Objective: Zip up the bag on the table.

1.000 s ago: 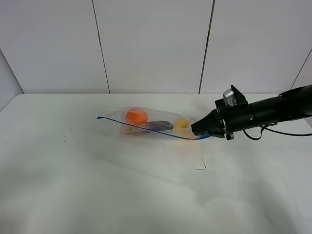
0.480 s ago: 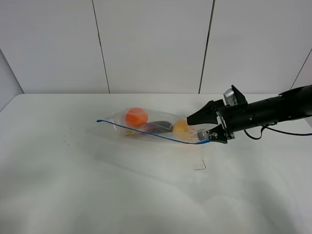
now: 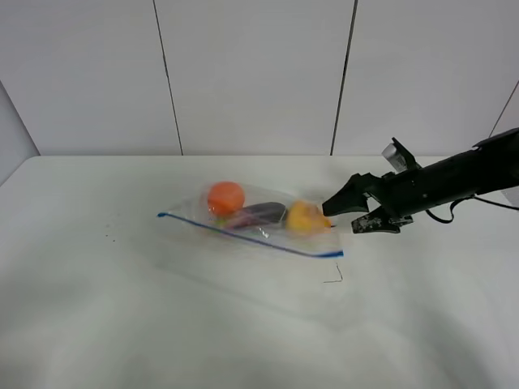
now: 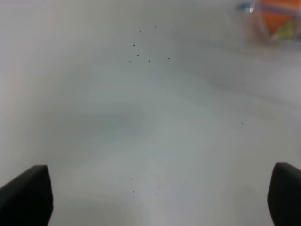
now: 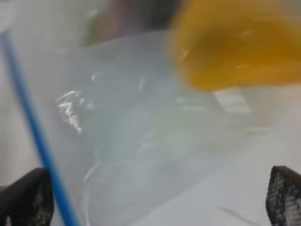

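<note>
The bag (image 3: 251,224) lies flat on the white counter (image 3: 162,324), a little past its middle toward the back wall, with its long blue zipper strip (image 3: 243,237) running along the edge nearest me, from the bag's left corner down to its right corner. Through the clear plastic I can see an orange (image 3: 225,198) at the left end, a dark purple eggplant (image 3: 261,214) in the middle and a yellow pear (image 3: 304,216) at the right end, all three close together. The right arm reaches in low from the right side, and its end effector (image 3: 350,217) sits just beside the bag's right end with the two fingers spread wide apart, one above the other, holding nothing; it looks clear of the plastic, though I cannot be sure the upper tip is not brushing it. From the right wrist camera the crinkled plastic (image 5: 155,155) fills the view between the two dark fingertips (image 5: 26,197), with the blue strip (image 5: 37,141) on one side and the pear (image 5: 240,44) blurred at the far edge. The left end effector (image 4: 155,197) hangs over bare counter, its fingertips far apart and empty, with only a corner of the bag (image 4: 270,21) and the orange in sight; it does not appear in the high view. A small dark mark (image 3: 334,278) sits on the counter near the bag's right corner
</note>
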Available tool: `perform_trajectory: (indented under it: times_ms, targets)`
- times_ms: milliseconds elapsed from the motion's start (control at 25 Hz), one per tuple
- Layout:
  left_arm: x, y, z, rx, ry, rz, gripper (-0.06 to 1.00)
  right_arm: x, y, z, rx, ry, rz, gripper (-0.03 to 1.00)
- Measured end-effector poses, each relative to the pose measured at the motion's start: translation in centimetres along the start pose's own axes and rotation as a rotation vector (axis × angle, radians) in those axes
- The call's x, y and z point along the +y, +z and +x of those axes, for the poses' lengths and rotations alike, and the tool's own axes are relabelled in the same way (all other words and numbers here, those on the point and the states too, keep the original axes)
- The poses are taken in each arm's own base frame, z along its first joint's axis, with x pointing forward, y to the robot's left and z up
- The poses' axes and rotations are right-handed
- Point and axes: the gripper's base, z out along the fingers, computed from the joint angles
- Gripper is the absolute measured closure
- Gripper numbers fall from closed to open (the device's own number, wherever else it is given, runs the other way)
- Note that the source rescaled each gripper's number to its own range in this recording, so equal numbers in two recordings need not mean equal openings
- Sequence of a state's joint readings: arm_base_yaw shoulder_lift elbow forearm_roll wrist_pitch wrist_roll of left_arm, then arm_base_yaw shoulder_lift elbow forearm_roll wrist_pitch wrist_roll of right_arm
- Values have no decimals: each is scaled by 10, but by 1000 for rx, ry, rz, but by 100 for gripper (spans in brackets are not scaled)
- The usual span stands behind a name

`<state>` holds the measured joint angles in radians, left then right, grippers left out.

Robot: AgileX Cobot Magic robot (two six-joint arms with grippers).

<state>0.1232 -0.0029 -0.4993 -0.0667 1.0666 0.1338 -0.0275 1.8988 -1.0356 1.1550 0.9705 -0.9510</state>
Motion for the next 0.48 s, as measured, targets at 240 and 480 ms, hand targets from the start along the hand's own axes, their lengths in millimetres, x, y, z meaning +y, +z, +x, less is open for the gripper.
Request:
perform_trajectory:
  times_ms: [240, 480]
  targets:
    - [0, 0, 0, -1, 0, 0, -5, -14, -34, 3, 25, -52, 477, -3]
    - [0, 0, 0, -2, 0, 0, -5, -13, -61, 7, 53, -79, 698, -3]
